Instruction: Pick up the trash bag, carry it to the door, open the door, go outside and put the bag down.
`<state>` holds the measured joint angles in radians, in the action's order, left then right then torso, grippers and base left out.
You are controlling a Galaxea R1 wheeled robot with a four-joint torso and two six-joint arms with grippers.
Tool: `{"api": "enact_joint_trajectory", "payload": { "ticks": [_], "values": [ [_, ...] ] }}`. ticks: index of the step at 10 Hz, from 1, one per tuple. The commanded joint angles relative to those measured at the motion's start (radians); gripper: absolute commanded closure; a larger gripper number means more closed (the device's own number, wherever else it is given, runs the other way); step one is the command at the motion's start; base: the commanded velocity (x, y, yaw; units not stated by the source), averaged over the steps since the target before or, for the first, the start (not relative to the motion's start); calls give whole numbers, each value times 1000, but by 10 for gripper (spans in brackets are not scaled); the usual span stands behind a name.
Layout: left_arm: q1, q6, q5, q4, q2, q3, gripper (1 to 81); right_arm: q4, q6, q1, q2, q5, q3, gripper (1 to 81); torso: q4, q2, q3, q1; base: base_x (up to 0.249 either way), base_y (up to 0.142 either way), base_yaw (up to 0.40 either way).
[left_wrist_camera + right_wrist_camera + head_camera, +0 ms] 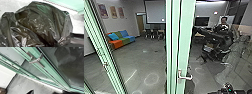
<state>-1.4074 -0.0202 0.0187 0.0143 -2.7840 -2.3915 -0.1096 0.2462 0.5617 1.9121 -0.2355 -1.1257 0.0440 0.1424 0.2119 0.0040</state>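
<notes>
Gathered black folds of the trash bag [37,23] hang close to the camera in the left wrist view, with my left gripper [61,41] shut on them. A green-framed glass door [186,40] rises through the middle of the head view, its metal handle [185,77] low on the frame. The same handle [36,60] shows large in the right wrist view. At the bottom right of the head view is part of my right gripper [227,89], apart from the handle. A dark tip of the right gripper [30,92] also shows in its wrist view.
Another green frame post [105,47] slants along the left, with grey floor [141,62] between it and the door. Beyond are a colourful sofa [121,40] and a projection screen [156,13]. A person [224,21] with dark equipment shows at the right, past the door frame.
</notes>
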Motion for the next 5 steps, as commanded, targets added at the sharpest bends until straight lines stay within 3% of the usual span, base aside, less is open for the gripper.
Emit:
{"api": "enact_joint_trajectory", "payload": {
  "ticks": [1,5],
  "values": [
    [57,2,53,-8,13,6,811,-22,44,-177,20,-77,-29,10,0,0,0,0,0,0,0],
    [57,-6,53,-8,12,6,811,-21,93,-251,132,-99,-120,10,0,0,0,0,0,0,0]
  ]
}}
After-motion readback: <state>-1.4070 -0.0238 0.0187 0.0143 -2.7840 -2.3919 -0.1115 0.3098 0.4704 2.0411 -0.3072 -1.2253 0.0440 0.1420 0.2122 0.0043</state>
